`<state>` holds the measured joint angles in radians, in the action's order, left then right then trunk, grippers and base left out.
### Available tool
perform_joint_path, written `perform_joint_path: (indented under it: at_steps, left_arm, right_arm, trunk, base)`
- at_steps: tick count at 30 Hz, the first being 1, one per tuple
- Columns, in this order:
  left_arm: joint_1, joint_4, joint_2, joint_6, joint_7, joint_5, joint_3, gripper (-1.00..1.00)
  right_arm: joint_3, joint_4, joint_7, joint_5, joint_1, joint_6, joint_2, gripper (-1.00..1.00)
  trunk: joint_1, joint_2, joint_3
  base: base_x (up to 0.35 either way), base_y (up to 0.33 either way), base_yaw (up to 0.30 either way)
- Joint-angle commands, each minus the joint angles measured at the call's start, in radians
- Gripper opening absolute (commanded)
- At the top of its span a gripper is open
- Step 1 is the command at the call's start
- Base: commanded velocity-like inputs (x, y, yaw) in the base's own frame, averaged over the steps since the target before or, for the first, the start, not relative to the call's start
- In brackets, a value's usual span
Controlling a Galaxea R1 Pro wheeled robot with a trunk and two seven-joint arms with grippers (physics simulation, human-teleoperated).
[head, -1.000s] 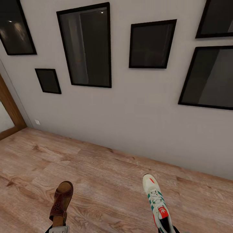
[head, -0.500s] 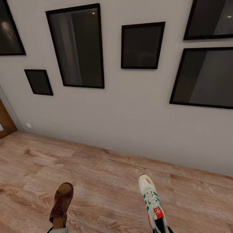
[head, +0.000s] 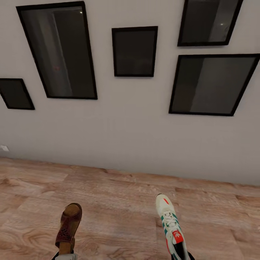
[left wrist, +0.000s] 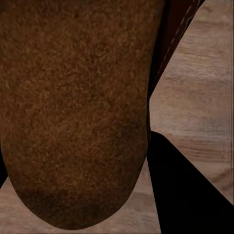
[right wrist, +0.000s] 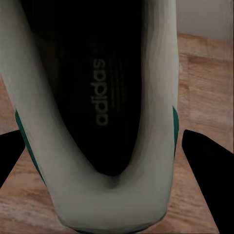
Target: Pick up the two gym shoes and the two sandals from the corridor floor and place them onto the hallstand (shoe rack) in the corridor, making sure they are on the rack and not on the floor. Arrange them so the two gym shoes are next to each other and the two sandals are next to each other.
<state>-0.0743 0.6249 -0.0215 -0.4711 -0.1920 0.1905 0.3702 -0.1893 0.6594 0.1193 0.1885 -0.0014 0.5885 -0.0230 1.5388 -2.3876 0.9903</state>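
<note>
Wood floor (head: 119, 202): light brown planks with visible grain, running up to the foot of the wall.
Wall (head: 133, 137): plain pale grey, hung with five black-framed dark panels (head: 134, 51) of differing sizes; a small white socket plate (head: 4, 148) sits low near the left edge of the head view.
Sandal (head: 68, 226): dark brown, toe pointing toward the wall, at the lower left of the head view, heel end meeting the left gripper (head: 65, 255) at the picture's edge.
Gym shoe (head: 171, 225): off-white with green stripes and red tongue, lower right, toe toward the wall, heel at the right gripper (head: 180, 255).
Left wrist view: mottled brown footbed (left wrist: 73, 112) seen close, floor beyond; dark finger (left wrist: 190, 195) beside it.
Right wrist view: shoe opening (right wrist: 97, 97) with its black printed insole, between two dark fingers (right wrist: 209, 170).
Finger state: cannot tell for either gripper.
</note>
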Motion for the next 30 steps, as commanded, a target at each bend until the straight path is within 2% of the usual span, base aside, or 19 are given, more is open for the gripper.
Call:
perform_joint_path:
  at_steps: [1,30]
  left_arm:
    - [-0.001,0.000,-0.001,-0.005,-0.007,0.012,0.009,-1.00]
    - [-0.002,-0.067,0.001,-0.008,-0.007,0.015,0.002,-1.00]
  right_arm:
    - [-0.009,0.001,0.009,0.007,0.000,0.002,-0.002,-1.00]
    - [-0.012,-0.001,0.006,0.006,0.000,0.001,0.000,-1.00]
  trunk:
    - [0.000,0.000,0.001]
    - [0.000,0.000,0.001]
  base:
    - [0.000,0.000,-0.300]
    - [0.000,0.000,-0.300]
